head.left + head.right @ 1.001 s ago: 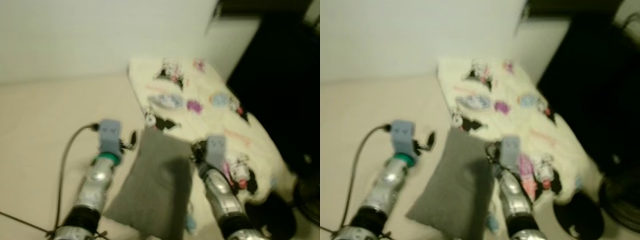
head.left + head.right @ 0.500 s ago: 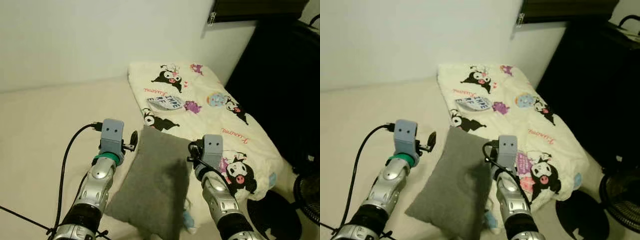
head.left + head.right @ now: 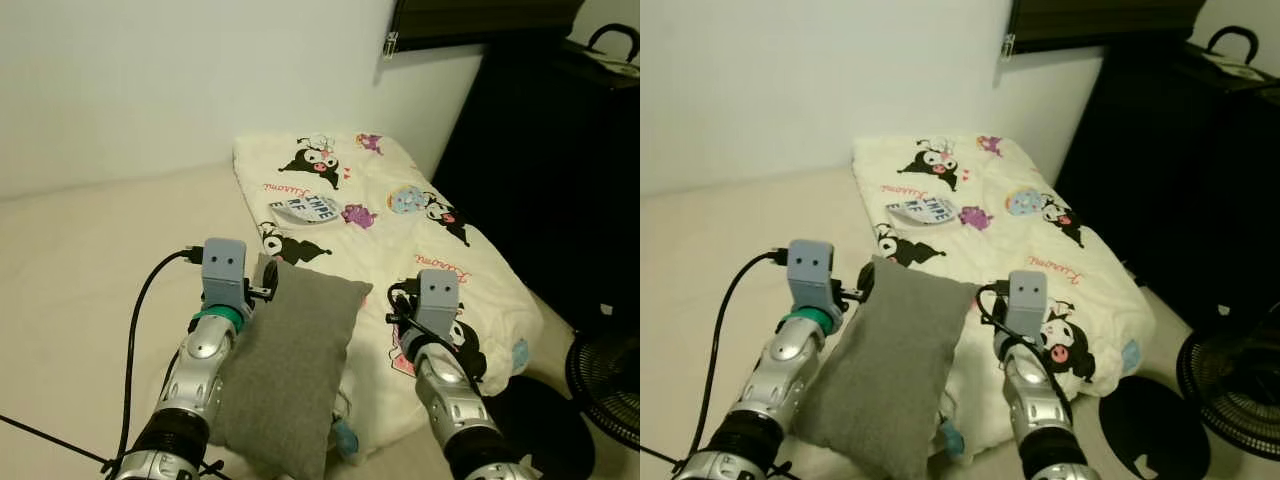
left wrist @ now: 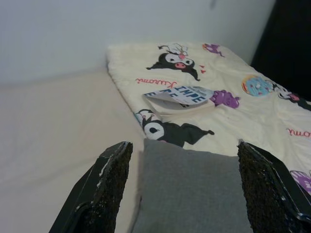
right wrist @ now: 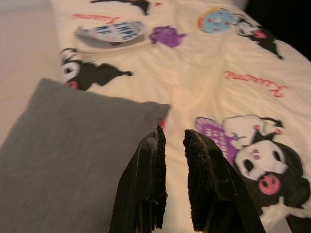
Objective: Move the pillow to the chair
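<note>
A grey pillow (image 3: pixel 290 365) lies at the edge of a cream cartoon-print blanket (image 3: pixel 400 215), below my left forearm. My left gripper (image 4: pixel 183 148) is open wide above the pillow's upper left corner. Its fingers (image 4: pixel 114 170) hover above the pillow without closing on it. My right gripper (image 5: pixel 175 132) is shut with nothing in it. It hovers over the blanket just off the pillow's upper right corner (image 5: pixel 150 109). In the eye views a strip of blanket shows between the right gripper's wrist (image 3: pixel 437 295) and the pillow.
A small booklet (image 3: pixel 305 208) lies on the blanket. Tall black furniture (image 3: pixel 550 150) stands to the right with a bag (image 3: pixel 605 45) on top. A fan (image 3: pixel 610 385) and a dark round base (image 3: pixel 525 405) sit on the floor at lower right. Beige bedding (image 3: pixel 90 250) spreads to the left.
The camera has steadied and shifted, sliding the scene left. The pillow now appears closer to my left arm, and my right gripper stands apart from its right edge.
</note>
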`<state>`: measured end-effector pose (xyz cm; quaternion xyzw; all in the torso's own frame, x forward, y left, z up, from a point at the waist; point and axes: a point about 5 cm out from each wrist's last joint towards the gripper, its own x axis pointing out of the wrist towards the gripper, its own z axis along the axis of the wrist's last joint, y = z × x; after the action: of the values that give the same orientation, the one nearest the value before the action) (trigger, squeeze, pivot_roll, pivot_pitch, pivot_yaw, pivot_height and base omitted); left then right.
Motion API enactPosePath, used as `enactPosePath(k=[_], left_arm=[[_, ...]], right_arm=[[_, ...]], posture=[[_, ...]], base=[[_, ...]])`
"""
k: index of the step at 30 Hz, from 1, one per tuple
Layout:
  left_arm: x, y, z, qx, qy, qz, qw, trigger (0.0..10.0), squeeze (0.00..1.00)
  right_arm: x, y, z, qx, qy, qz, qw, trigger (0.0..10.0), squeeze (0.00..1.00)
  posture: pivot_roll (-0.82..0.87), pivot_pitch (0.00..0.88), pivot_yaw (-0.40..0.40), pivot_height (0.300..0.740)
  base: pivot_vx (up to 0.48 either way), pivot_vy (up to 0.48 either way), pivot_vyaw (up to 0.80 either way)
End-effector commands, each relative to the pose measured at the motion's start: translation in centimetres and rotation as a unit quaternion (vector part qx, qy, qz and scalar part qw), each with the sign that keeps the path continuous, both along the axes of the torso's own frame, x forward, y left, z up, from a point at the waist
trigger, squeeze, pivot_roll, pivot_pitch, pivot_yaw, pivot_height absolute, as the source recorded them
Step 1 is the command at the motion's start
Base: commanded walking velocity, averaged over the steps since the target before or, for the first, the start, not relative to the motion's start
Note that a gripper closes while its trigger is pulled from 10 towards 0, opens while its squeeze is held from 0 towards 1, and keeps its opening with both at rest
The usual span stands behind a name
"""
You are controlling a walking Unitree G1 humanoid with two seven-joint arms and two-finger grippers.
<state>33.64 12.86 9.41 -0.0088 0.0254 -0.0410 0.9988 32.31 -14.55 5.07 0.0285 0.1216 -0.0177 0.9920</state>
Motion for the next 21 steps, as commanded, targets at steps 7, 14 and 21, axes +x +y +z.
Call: enactPosePath(k=[7,14,21], left_arm=[[-0.19,0.21,-0.75,0.000,0.019,0.005,1.000,10.0,0.00],[-0.11,0.40,-0.81,0.005,0.022,0.008,1.000,10.0,0.00],[-0.12,0.57,-0.87,0.008,0.024,0.010,1.000,10.0,0.00]], right_arm=[[0.08,-0.06,-0.04,0.005,0.006,-0.001,1.000,10.0,0.00],[-0.03,0.05,-0.25,0.008,0.011,0.001,1.000,10.0,0.00],[-0.08,0.12,-0.30,0.010,0.011,0.002,1.000,10.0,0.00]], posture=[[-0.04,0.002,-0.030,0.740],[-0.04,0.002,-0.029,0.725],[-0.04,0.000,-0.030,0.705]], base=[[0.000,0.000,0.00],[0.000,0.000,0.00],[0.000,0.000,0.00]])
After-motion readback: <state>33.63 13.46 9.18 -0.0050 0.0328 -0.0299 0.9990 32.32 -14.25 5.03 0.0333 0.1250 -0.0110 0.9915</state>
